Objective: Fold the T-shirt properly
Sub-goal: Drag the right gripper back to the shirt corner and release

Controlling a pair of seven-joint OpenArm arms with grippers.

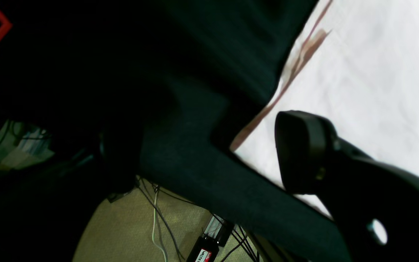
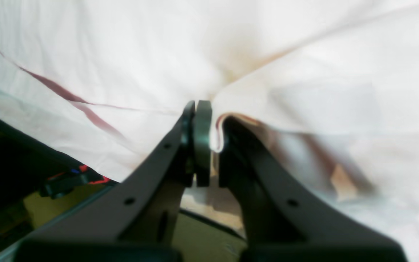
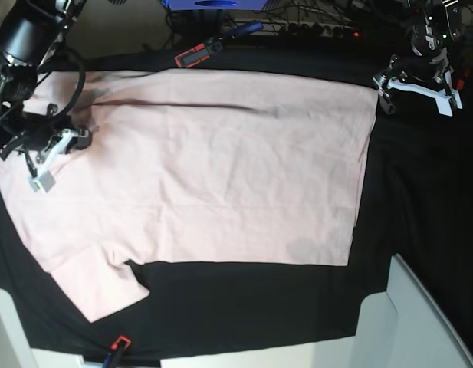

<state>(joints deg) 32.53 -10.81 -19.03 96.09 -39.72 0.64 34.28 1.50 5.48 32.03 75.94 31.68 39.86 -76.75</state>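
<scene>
t-shirt flat on black cloth, right hand pinching its fabric, left hand spread wide, empty

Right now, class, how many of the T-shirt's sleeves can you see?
1: the sleeve lies flat at the near left of the T-shirt. The other, under the right tool, may be hidden.

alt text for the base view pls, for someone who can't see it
A pale pink T-shirt lies spread flat on a black table cloth, one short sleeve pointing to the near left corner. The right gripper has its jaws shut on the shirt's left edge, while the left gripper hovers open at the far right corner.
</scene>
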